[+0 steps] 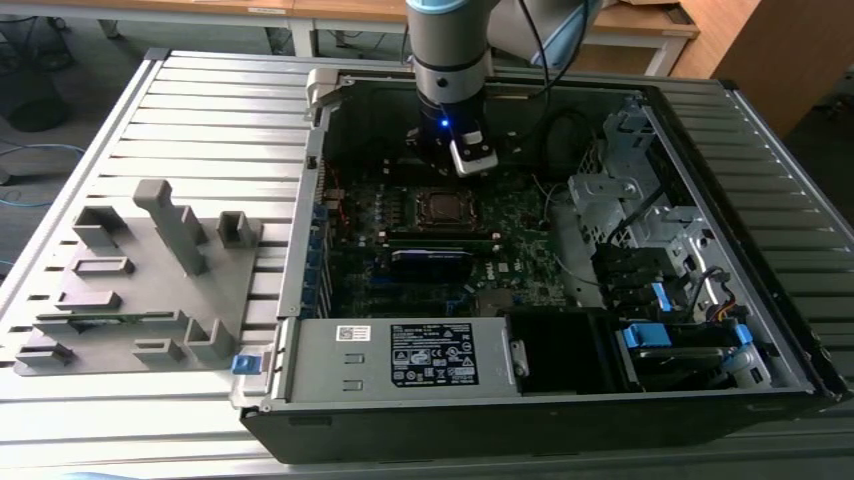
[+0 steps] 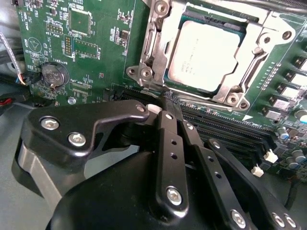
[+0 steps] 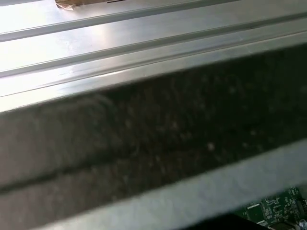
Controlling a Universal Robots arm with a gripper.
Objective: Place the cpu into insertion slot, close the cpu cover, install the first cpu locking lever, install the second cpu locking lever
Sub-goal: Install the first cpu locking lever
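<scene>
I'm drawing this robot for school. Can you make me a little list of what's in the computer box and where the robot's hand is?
place: open computer case on a slatted metal table
cpu: lying flat in the insertion slot
cpu cover: down over the cpu's edges
hand: black, over the green motherboard, close to a corner of the cpu cover
beside the case: grey holder block, on the exterior view's left
</scene>
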